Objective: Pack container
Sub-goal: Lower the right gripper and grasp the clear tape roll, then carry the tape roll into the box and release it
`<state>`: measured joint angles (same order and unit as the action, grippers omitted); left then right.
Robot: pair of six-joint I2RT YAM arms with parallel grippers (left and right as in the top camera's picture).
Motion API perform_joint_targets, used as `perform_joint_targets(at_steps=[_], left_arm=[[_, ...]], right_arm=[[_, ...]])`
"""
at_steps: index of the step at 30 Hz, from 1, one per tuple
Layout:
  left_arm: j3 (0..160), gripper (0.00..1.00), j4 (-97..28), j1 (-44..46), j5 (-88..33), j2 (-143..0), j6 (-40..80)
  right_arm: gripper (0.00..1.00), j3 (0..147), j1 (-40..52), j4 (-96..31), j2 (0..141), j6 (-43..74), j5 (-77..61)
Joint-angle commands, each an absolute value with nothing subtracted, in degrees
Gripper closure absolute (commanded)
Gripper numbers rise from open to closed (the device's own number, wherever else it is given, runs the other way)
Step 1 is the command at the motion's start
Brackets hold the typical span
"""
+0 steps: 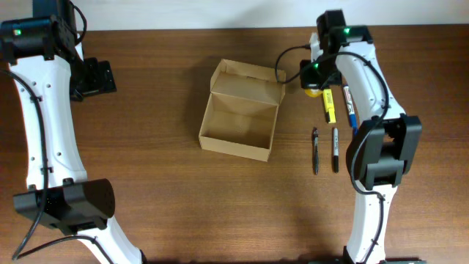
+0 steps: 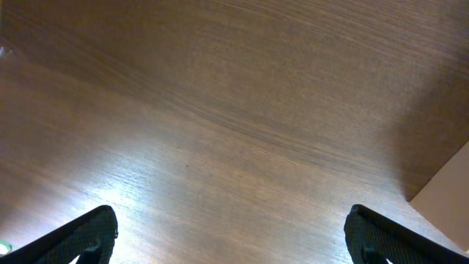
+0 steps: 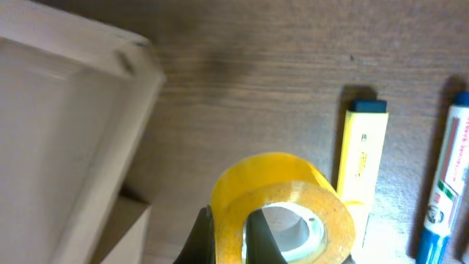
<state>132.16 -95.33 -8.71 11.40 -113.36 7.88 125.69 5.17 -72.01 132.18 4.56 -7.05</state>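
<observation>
Pinching yellow tape roll (image 3: 278,187) in right end effector (image 1: 314,82), just frame-right of container (image 1: 242,110); holding left end effector (image 2: 234,227) spread, far frame-left.

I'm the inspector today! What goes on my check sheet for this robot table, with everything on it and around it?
Surface: wooden table, no spills seen.
Job's things: cardboard box, lid flap open, nothing seen inside.
Clutter: yellow highlighter, blue marker and two black pens lie right of the box.
Claws: left claw open over bare wood; right claw shut on a yellow tape roll.
Cables: black cable loops from the right arm near the lid.
Surroundings: pale strip beyond the far edge; nothing else seen.
</observation>
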Motion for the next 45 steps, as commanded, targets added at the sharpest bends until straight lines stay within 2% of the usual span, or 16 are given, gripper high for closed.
perform_joint_targets(at_steps=[1,11,17,23,27,45], left_arm=[[131.8,0.0,-95.4,-8.9,11.8,-112.9,7.4],[131.8,0.0,-95.4,-8.9,11.8,-112.9,7.4],[131.8,0.0,-95.4,-8.9,11.8,-112.9,7.4],[131.8,0.0,-95.4,-8.9,11.8,-112.9,7.4],[131.8,0.0,-95.4,-8.9,11.8,-112.9,7.4],[131.8,0.0,-95.4,-8.9,11.8,-112.9,7.4]], right_arm=[[0.96,131.9,6.9,-75.1,131.8,5.0,-9.1],[0.96,152.7,17.0,-89.8,131.8,4.5,-7.3],[0.96,156.0,27.0,-94.1,131.8,1.3,-4.6],[0.96,153.0,35.8,-93.2,131.9,-3.2,-2.3],[0.96,148.4,38.0,-91.6,131.9,-3.2,0.7],[0.96,122.3,33.2,-73.6,131.9,-4.1,-1.0]])
